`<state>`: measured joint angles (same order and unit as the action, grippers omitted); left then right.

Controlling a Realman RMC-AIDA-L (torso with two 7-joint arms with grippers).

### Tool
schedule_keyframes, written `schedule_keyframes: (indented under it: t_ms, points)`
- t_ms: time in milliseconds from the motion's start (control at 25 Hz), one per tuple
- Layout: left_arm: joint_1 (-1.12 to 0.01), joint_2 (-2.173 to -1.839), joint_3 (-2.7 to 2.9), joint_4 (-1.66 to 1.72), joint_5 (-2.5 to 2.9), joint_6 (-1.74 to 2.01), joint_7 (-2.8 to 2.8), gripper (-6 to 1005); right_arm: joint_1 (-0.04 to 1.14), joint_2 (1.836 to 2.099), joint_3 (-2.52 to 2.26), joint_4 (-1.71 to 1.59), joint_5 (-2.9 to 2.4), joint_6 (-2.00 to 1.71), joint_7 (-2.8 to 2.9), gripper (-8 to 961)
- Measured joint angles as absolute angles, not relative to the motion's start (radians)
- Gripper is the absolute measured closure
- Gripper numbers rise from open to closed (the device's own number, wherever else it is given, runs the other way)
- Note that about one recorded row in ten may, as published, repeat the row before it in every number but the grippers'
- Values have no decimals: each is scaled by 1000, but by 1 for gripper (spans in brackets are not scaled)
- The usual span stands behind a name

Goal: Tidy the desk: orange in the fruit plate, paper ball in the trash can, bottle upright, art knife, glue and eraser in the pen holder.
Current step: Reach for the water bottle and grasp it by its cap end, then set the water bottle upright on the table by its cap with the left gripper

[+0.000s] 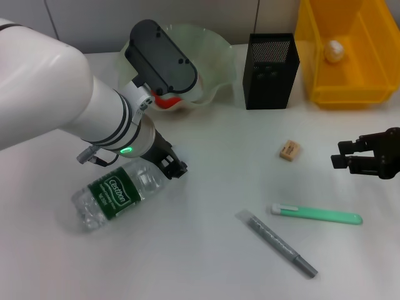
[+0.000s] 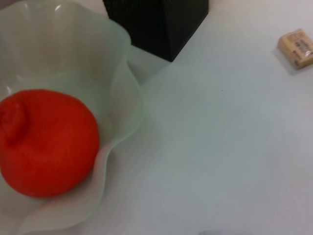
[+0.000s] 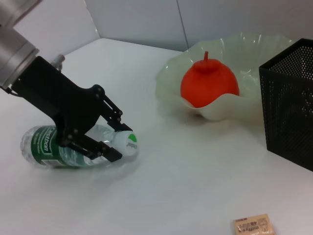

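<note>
A: While the left gripper (image 3: pixel 113 139) straddles the bottle (image 1: pixel 115 194) near its cap end, fingers either side and apparently pinching the neck, what's the step?
B: Standing it upright. Bottle lies on its side under that hand, base pointing away from the fingers. Best to grip firm at the neck, swing the base down, release only once it sits flat
A: Materials?
B: Thin clear plastic, ribbed, slick, dark green label; could squash or slip. Orange (image 3: pixel 209 82) bumpy, knobbed, sits in the fruit plate (image 3: pixel 274 46), wavy pale green glass, beyond the hand
A: Right gripper (image 1: pixel 349 156)?
B: Idle, fingers apart, far off; tan block eraser (image 1: pixel 289 150) lies near it
</note>
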<state>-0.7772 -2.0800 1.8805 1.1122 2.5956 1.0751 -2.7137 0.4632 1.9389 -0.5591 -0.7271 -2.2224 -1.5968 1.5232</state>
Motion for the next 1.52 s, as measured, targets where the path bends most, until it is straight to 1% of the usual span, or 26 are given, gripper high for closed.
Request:
schedule_keyframes:
  t_ms: [280, 320, 400, 480, 920, 1520]
  points:
    - [-764, -2078, 1871, 1152, 2616, 1118, -2715, 546, 463, 1939, -559, -727, -2221, -1597, 1523, 544]
    - [-746, -2078, 1871, 1185, 2644, 1125, -2719, 546, 463, 1941, -557, -727, -2220, -1597, 1523, 544]
    - [-746, -2078, 1871, 1185, 2644, 1125, -2719, 546, 463, 1942, -556, -727, -2220, -1597, 1523, 544]
    - [-715, -2078, 1870, 1244, 2682, 1137, -2722, 547, 463, 1944, -556, -727, -2220, -1596, 1523, 544]
    - [-671, -2075, 1839, 1356, 2745, 1213, -2725, 552, 465, 1947, -555, -732, -2215, -1594, 1523, 543]
    - [-635, -2073, 1791, 1481, 2793, 1306, -2726, 554, 474, 1948, -552, -731, -2215, -1594, 1524, 544]
